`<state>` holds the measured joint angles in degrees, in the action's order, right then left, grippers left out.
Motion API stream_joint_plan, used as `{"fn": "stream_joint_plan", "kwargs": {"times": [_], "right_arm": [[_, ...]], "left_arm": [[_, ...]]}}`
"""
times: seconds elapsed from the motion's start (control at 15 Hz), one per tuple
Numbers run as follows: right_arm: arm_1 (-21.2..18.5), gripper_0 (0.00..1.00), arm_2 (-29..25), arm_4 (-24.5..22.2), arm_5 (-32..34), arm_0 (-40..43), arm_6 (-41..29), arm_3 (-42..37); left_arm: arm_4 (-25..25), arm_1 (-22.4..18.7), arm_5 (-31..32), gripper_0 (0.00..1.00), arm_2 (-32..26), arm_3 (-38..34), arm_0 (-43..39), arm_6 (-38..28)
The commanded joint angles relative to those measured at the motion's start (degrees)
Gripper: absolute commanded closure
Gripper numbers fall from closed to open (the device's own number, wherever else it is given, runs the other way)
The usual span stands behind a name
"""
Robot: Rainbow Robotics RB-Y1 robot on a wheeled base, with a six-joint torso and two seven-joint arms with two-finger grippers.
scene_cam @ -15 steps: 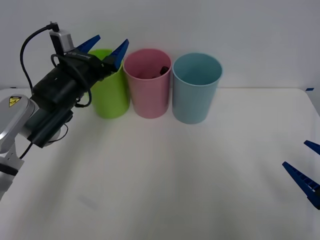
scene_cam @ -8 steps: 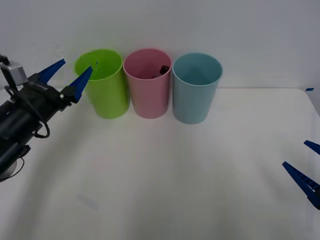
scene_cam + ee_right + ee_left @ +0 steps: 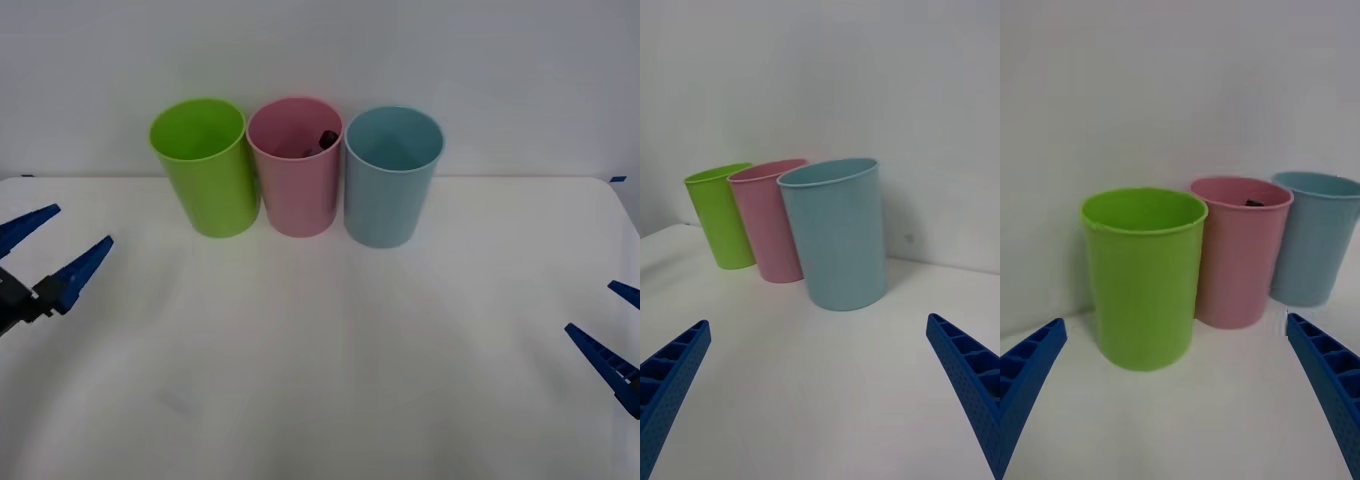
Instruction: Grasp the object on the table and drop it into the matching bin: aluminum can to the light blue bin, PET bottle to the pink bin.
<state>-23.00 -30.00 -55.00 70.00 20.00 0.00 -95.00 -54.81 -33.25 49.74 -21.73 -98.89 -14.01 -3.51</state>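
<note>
Where white table (image 3: 330,370) meets pale wall, three bins; left hand (image 3: 40,255), right hand (image 3: 625,330) both spread.

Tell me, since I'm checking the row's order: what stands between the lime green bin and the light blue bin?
The pink bin stands between the lime green bin and the light blue bin, seen in the front view, with the PET bottle inside it.

On the white table (image 3: 330,350) stand three bins in a row: lime green bin (image 3: 205,180), pink bin (image 3: 297,185), light blue bin (image 3: 390,190); the PET bottle (image 3: 324,141) lies inside the pink one; the left claw (image 3: 55,248) and right claw (image 3: 615,325) hang open at the edges.
</note>
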Motion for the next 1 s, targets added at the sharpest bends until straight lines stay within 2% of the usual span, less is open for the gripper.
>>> {"fn": "stream_joint_plan", "kwargs": {"times": [0.07, 0.33, 0.47, 1.0], "right_arm": [[0.0, 0.0, 0.0, 0.0, 0.0, 0.0, 0.0, 0.0], [0.0, 0.0, 0.0, 0.0, 0.0, 0.0, 0.0, 0.0], [0.0, 0.0, 0.0, 0.0, 0.0, 0.0, 0.0, 0.0], [0.0, 0.0, 0.0, 0.0, 0.0, 0.0, 0.0, 0.0]], "left_arm": [[0.0, -0.2, 4.6, 0.0, -3.8, 0.0, -3.9, 0.1], [-0.3, -0.3, 8.8, 0.0, -8.1, 0.0, -8.8, 0.4], [-0.2, -0.4, 9.6, 0.0, -9.4, 0.0, -11.1, 3.1], [-0.3, -0.4, 11.1, 0.0, -11.1, 0.3, -14.7, 3.4]]}}
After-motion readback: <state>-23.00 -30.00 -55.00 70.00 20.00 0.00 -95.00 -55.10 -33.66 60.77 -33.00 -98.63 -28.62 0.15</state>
